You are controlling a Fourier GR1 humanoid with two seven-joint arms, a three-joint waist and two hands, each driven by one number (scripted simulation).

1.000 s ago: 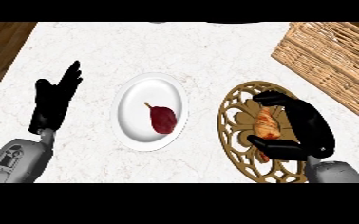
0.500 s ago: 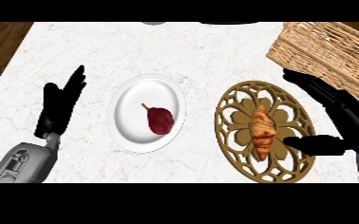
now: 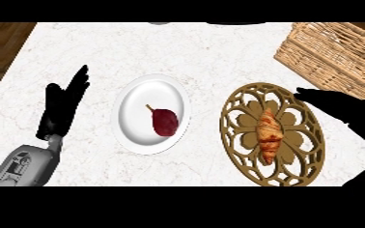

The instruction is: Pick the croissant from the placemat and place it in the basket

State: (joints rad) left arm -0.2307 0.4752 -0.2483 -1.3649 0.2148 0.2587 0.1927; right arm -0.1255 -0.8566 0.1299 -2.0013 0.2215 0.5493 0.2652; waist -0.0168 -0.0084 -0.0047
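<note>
Head view shows the croissant lying lengthwise on the round openwork placemat, at the right of the white marble table. Nothing touches it. The right hand comes in from the right edge and hangs over the placemat's far right rim, just beside the croissant but apart from it; it is a dark shape, mostly cut off by the edge, and I cannot tell how its fingers are set. The wicker basket stands at the far right corner, just beyond that hand. The left hand rests at the left of the table, fingers straight and pointing away, holding nothing. Between it and the placemat sits a white plate bearing a dark red fruit with a stem, perhaps a pear.

The pick is not yet done. The right hand is drawing back from the croissant, which has still to go far and right into the basket.
</note>
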